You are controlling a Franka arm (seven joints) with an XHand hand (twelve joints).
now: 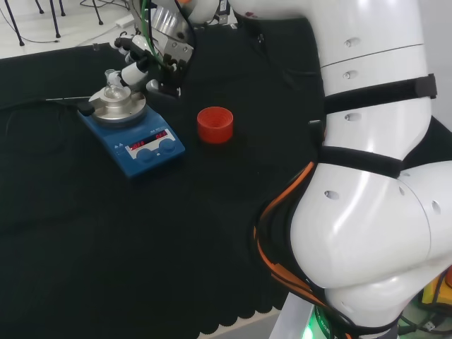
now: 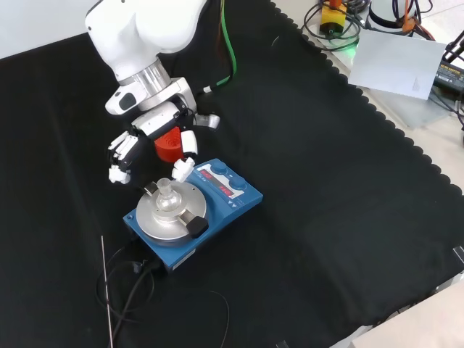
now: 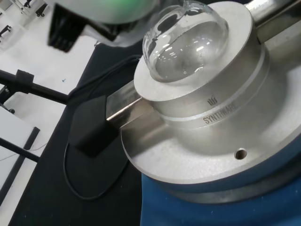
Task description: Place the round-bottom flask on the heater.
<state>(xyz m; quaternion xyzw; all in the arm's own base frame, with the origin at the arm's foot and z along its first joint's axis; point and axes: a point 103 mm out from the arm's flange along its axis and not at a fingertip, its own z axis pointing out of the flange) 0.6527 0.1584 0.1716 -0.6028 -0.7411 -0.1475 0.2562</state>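
Here, clear round flask (image 2: 167, 198) seated in the metal block on the blue heater (image 2: 230, 205), hand (image 2: 156, 138) hung at its 12 o'clock in the front view, fingers (image 2: 183, 170) spread, nothing gripped, red cup (image 1: 215, 124) placed at 3 o'clock of the heater in the head view.

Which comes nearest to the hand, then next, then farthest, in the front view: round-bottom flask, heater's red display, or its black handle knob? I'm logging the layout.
Measured from the hand:
1. Round-bottom flask, just below it on the metal block.
2. Red display, lower right.
3. Black handle knob, at the block's near edge.

Head view over the arm, front view downward opposite, wrist view close; all sharing the heater (image 1: 131, 134).
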